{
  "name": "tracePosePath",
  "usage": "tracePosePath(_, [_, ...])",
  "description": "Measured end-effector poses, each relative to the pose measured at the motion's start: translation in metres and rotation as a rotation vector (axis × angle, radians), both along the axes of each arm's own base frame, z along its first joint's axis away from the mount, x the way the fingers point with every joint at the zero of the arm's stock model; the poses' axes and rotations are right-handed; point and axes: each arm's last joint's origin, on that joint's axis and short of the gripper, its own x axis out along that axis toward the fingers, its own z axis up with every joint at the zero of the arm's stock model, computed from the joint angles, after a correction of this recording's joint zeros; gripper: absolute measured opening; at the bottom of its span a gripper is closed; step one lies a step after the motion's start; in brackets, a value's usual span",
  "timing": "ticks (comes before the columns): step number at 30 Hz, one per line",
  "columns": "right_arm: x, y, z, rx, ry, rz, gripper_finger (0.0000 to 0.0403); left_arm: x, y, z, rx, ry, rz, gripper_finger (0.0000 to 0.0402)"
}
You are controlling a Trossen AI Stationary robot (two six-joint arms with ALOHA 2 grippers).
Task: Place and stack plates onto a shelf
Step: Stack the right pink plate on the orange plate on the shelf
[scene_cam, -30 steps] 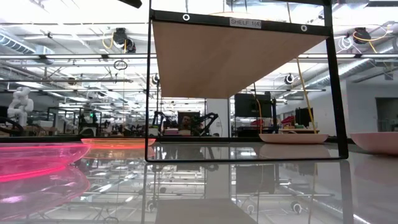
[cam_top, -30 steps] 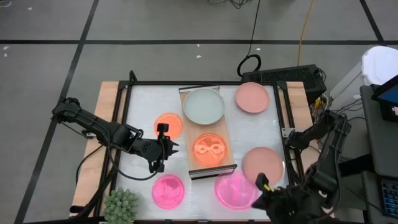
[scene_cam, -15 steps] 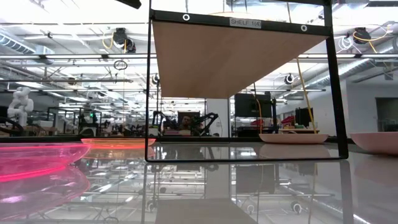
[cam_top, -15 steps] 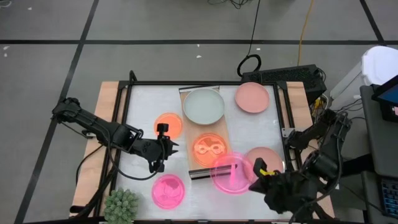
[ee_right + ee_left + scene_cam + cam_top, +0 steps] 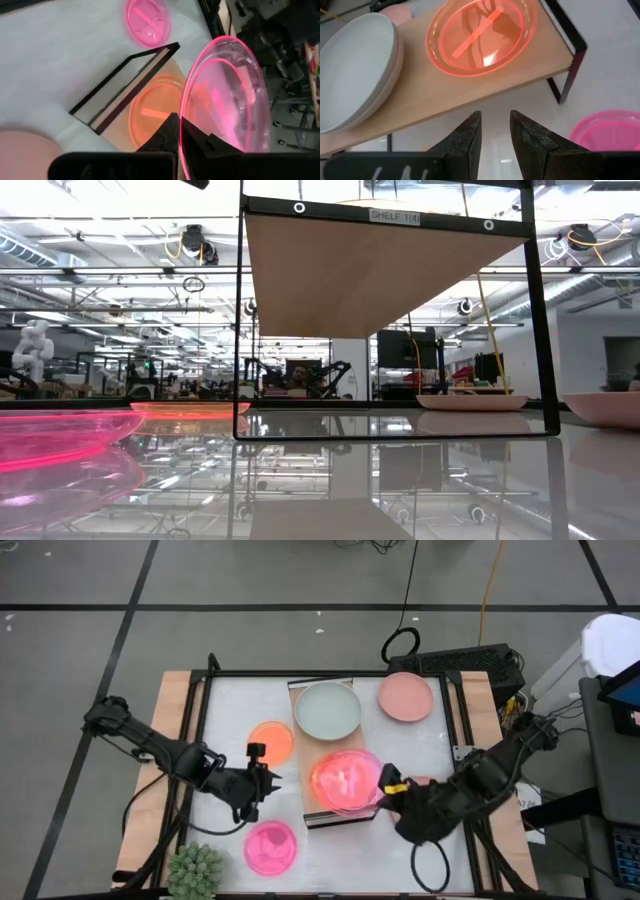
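A translucent hot pink plate (image 5: 345, 780) is held by my right gripper (image 5: 386, 785) over the near end of the light-wood shelf (image 5: 312, 745), above a small orange plate (image 5: 152, 112) lying there. A pale green-grey plate (image 5: 327, 708) sits at the shelf's far end, seemingly on another plate (image 5: 395, 60). A second orange plate (image 5: 270, 739) and a second hot pink plate (image 5: 270, 846) lie on the table to the shelf's left. My left gripper (image 5: 264, 781) hovers between them, open by a narrow gap (image 5: 495, 130), touching nothing. My right gripper pinches the hot pink plate's rim (image 5: 184, 107) on the side facing the table's right edge, one finger on the inner face and one on the underside. The fingers come slanting down from the right. The plate is roughly level over the orange plate; whether they touch, I cannot tell.
A salmon pink plate (image 5: 405, 696) lies on the table right of the shelf's far end; another (image 5: 428, 783) is mostly hidden under my right arm. A spiky green plant (image 5: 197, 870) stands at the near left corner. A black frame (image 5: 205, 730) borders the table.
My right gripper has carried the hot pink plate from the table near the near right corner, up and toward the far left, to above the shelf's near end, where it now covers the orange plate.
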Motion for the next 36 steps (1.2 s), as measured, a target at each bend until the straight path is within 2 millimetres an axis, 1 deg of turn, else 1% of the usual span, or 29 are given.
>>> tracePosePath(6, [0.014, -0.017, -0.004, -0.028, 0.008, 0.003, 0.0, -0.006, -0.01, -0.001, 0.032, -0.002, -0.031, 0.0108])
tracePosePath(8, [0.016, -0.019, -0.007, -0.043, 0.016, 0.009, 0.0, -0.007, -0.012, -0.005, 0.04, -0.006, -0.032, 0.0108])
tracePosePath(11, [0.021, -0.022, -0.014, -0.022, 0.051, 0.04, 0.0, -0.009, -0.014, -0.018, 0.044, 0.006, -0.036, 0.0108])
tracePosePath(16, [0.028, -0.027, -0.029, -0.02, 0.081, 0.021, 0.0, -0.012, -0.014, -0.043, 0.026, -0.013, -0.033, 0.0108])
tracePosePath(20, [0.034, -0.028, -0.041, -0.002, 0.095, 0.029, 0.0, -0.017, -0.011, -0.055, 0.008, -0.046, -0.025, 0.0108])
tracePosePath(27, [0.041, -0.028, -0.062, -0.014, 0.101, 0.05, 0.0, -0.024, -0.006, -0.06, -0.01, -0.051, 0.007, 0.0108])
tracePosePath(32, [0.044, -0.029, -0.076, -0.022, 0.127, 0.06, 0.0, -0.023, -0.006, -0.06, -0.014, -0.054, 0.011, 0.0108])
tracePosePath(36, [0.047, -0.035, -0.086, -0.03, 0.136, 0.046, 0.0, -0.023, -0.006, -0.059, -0.016, -0.065, 0.007, 0.0108])
